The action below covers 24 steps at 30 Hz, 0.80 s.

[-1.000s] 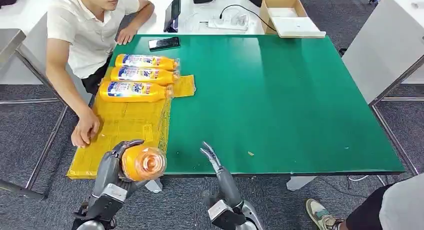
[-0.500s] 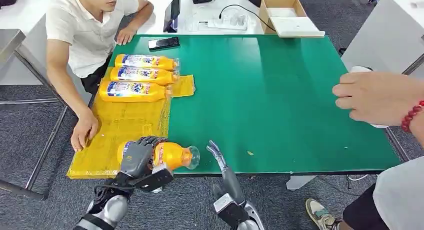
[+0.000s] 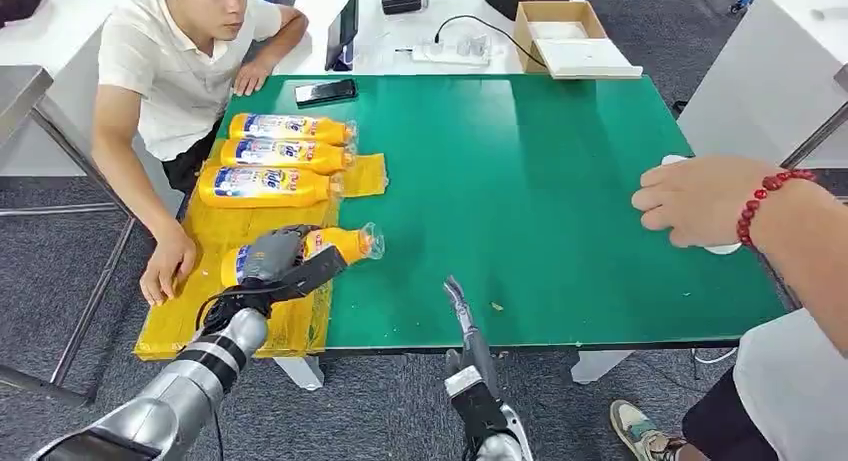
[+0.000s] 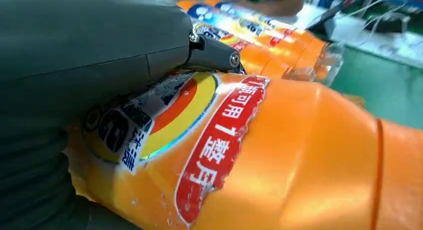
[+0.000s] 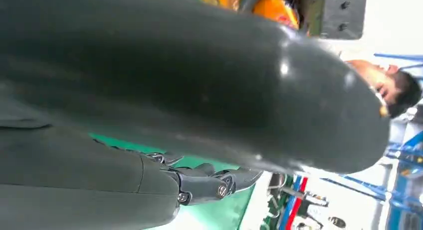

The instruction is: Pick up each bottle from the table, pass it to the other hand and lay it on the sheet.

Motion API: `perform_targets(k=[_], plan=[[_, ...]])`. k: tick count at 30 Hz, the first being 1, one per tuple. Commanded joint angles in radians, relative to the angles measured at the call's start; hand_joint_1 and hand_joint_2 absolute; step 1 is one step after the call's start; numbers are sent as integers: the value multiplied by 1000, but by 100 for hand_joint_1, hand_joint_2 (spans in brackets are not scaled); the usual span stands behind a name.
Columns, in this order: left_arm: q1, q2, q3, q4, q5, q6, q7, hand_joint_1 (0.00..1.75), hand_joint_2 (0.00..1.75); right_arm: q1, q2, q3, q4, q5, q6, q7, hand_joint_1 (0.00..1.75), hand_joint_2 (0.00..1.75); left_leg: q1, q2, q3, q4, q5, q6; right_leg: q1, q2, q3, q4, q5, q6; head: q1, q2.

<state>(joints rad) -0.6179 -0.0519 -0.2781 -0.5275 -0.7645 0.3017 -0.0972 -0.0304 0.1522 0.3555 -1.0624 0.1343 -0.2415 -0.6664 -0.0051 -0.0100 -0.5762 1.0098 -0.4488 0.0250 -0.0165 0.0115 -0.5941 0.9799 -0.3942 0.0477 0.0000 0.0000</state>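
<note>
1. At about eight o'clock on the green worktop (image 3: 560, 181), the left hand (image 3: 275, 256) grips an orange bottle (image 3: 335, 245) lying on its side over the yellow sheet (image 3: 240, 241).
2. Its clear cap end points toward three o'clock and juts just past the sheet's edge onto the green.
3. The left wrist view shows the grey thumb pressed across the bottle's label.
4. Three more bottles (image 3: 270, 184) lie side by side on the sheet toward eleven o'clock, caps also toward three o'clock.
5. The right hand (image 3: 458, 299) stands at the near edge around six o'clock, fingers straight and together, holding nothing.
6. A seated person's hand (image 3: 165, 271) rests on the sheet at nine o'clock.
7. Another person's hand (image 3: 700, 199) with a red bead bracelet rests on the worktop's edge at three o'clock.
8. A phone (image 3: 325, 91) lies at eleven o'clock.
</note>
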Motion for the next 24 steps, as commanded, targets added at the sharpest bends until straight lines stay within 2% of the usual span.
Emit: perform_targets(k=[1, 10, 11, 12, 13, 15, 24], plan=[[12, -2, 33, 201, -24, -67, 51, 175, 175, -24, 16, -71, 88, -9, -1, -32, 0, 0, 0, 4, 4, -2, 0, -2, 0, 3, 3, -1, 1, -1, 0, 0], [12, -2, 33, 201, -24, -67, 51, 175, 175, -24, 16, -71, 88, -9, -1, -32, 0, 0, 0, 8, 7, -3, 0, -2, 0, 7, 4, 0, 1, -2, 0, 0], [12, -2, 22, 204, -36, -94, 62, 145, 175, -25, 18, -75, 91, -8, 1, -32, 0, 0, 1, 9, 7, -4, 0, -3, 1, 7, 3, -1, 2, -3, 0, 0], [15, -2, 19, 207, -37, -109, 62, 45, 175, -27, 18, -77, 97, -8, 2, -32, 0, 0, 1, 8, 7, -3, 0, -2, 1, 7, 4, -1, 1, -2, 0, 0], [22, 0, 12, 207, -37, -152, 62, 7, 175, -34, 19, -80, 108, -4, 5, -32, 0, 0, 0, 8, 8, -2, -1, -2, 0, 7, 4, 0, 1, -2, 0, 0], [32, 2, 4, 205, -44, -170, 61, 0, 175, -37, 20, -82, 110, 2, 4, -32, 0, 0, 0, 9, 8, -3, -1, -2, 0, 8, 4, 0, 1, -2, 0, 0], [49, 1, -17, 181, -62, -199, 46, 0, 175, -49, 21, -97, 126, 10, 2, -32, 0, 0, 1, 9, 7, -4, 0, -3, 1, 8, 4, -2, 2, -3, 0, 0]])
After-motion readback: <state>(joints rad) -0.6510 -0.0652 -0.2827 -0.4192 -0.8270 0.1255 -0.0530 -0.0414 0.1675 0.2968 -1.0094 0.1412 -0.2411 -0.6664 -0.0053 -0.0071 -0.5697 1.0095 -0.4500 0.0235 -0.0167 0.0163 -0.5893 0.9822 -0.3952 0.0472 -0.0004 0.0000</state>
